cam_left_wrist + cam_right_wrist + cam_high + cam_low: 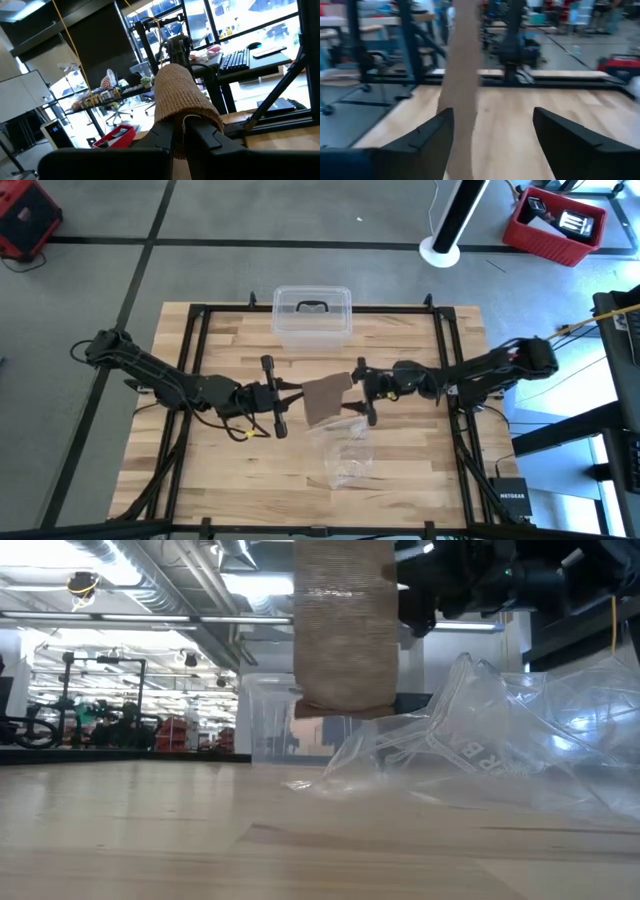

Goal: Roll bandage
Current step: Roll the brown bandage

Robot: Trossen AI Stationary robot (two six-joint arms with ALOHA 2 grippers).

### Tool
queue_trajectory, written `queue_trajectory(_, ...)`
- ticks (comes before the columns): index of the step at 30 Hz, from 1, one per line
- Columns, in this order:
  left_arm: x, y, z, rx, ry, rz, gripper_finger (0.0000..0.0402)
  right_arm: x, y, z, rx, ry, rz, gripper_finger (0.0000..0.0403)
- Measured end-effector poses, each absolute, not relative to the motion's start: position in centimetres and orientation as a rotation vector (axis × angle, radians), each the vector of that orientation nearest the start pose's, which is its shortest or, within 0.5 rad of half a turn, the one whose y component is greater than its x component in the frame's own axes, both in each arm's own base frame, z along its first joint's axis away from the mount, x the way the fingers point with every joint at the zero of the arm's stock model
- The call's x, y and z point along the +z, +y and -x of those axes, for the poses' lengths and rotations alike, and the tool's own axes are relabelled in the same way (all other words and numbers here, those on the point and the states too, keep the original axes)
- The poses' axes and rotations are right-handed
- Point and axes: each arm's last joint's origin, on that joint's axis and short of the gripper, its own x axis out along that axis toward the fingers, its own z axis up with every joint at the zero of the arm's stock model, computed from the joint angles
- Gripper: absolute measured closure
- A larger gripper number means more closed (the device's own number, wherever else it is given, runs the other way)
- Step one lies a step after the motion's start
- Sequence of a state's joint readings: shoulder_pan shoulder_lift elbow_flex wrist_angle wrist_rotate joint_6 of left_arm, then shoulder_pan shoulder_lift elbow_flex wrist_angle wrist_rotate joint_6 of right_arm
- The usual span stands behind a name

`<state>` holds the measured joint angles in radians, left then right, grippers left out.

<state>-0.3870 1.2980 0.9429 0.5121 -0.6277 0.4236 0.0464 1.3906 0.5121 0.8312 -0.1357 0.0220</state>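
The bandage (325,396), a dull brown strip of soft fabric, hangs in the air over the table's middle. My left gripper (283,395) is shut on it from the table's left side. In the low view its lower end (340,705) hangs clear of the tabletop. My right gripper (358,388) comes level from the table's right side and is open. In the right wrist view the strip (462,75) hangs upright between its fingers, close beside one finger (432,137) and far from the other. My left gripper pinches the bandage between its two fingers (165,132), pointing about level toward the table's right. The fabric (182,107) bulges up and over the fingertips, so several layers or a fold lie there. The strip hangs below, clear of the table. My right gripper: whether one finger touches the strip, I cannot tell.
A crinkled clear plastic bag (345,452) lies on the wooden table just near of the grippers and fills the right of the low view (500,740). A clear plastic box with a dark handle (312,315) stands at the far edge. Black frame rails (190,380) run along both sides.
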Motion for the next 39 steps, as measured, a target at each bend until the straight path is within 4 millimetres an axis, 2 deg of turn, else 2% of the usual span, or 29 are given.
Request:
queue_trajectory(3, 34.3, -9.4, -27.5, 0.265, -0.082, -0.345, 0.0382, 20.6, 2.2, -27.9, 0.211, 0.041, -0.019, 0.0136)
queue_trajectory(6, 34.2, -9.4, -27.5, 0.263, -0.073, -0.350, 0.0382, 20.3, 2.1, -28.0, 0.207, 0.104, -0.024, 0.0138)
queue_trajectory(12, 34.2, -9.4, -27.5, 0.263, -0.070, -0.355, 0.0382, 20.9, 1.8, -26.6, 0.169, 0.303, -0.030, 0.0139)
queue_trajectory(16, 34.2, -9.3, -27.5, 0.266, -0.073, -0.349, 0.0382, 21.0, 1.8, -26.4, 0.124, 0.328, -0.073, 0.0139)
queue_trajectory(21, 34.2, -9.2, -27.5, 0.268, -0.078, -0.347, 0.0382, 21.4, 1.9, -26.5, 0.170, 0.285, -0.100, 0.0139)
queue_trajectory(31, 34.3, -9.3, -27.5, 0.267, -0.082, -0.338, 0.0382, 21.3, 2.0, -28.9, 0.155, 0.018, -0.047, 0.0144)
queue_trajectory(35, 34.3, -9.5, -27.5, 0.214, -0.096, -0.317, 0.0382, 21.0, 1.9, -29.2, 0.111, -0.008, 0.001, 0.0196)
queue_trajectory(39, 34.2, -9.9, -27.4, 0.164, -0.105, -0.301, 0.0382, 21.1, 1.8, -29.1, 0.077, 0.007, 0.068, 0.0301)
